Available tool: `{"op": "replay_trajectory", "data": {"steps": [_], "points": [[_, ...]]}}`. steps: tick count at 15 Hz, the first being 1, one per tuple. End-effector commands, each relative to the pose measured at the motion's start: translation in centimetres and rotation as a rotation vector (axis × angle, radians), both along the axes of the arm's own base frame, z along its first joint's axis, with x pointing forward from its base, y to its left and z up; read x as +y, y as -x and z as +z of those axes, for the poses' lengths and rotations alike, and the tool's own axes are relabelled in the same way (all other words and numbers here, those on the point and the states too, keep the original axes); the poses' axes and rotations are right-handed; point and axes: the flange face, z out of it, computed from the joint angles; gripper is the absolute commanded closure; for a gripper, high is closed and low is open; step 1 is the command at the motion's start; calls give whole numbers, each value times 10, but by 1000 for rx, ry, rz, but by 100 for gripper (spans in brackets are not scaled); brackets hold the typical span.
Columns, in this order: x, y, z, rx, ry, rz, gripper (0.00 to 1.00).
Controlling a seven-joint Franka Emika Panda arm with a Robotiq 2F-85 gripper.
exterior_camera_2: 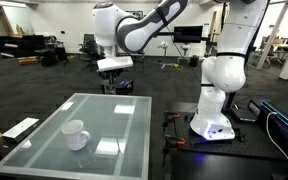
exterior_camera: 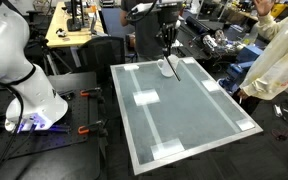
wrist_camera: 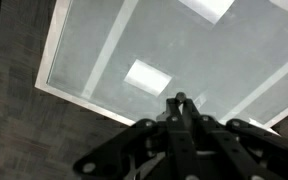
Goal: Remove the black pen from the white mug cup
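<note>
The white mug cup [exterior_camera: 166,68] [exterior_camera_2: 75,134] stands upright on the glass table [exterior_camera: 199,125] [exterior_camera_2: 124,110], near one end. No pen shows inside it. My gripper [exterior_camera: 168,40] [exterior_camera_2: 115,66] hangs well above the table. In the wrist view the gripper [wrist_camera: 181,103] is shut, with the dark round end of a thin black stick, the black pen [wrist_camera: 181,98], pinched between the fingertips. The mug is only partly in the wrist view.
Flat white tape patches [exterior_camera: 144,97] [wrist_camera: 144,75] lie on the glass. The white robot base [exterior_camera_2: 212,110] [exterior_camera: 24,90] stands beside the table. A person in a light coat [exterior_camera: 279,55] stands at one table corner. Desks and chairs fill the background.
</note>
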Motion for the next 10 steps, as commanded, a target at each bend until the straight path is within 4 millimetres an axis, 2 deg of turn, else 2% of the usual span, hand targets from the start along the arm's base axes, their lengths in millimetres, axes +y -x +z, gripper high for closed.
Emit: {"op": "replay_trajectory", "data": {"steps": [1,10], "points": [[-10,9,-14,-34,19,-44,97],[-8,-1,-54,1,64,-62,97]]}}
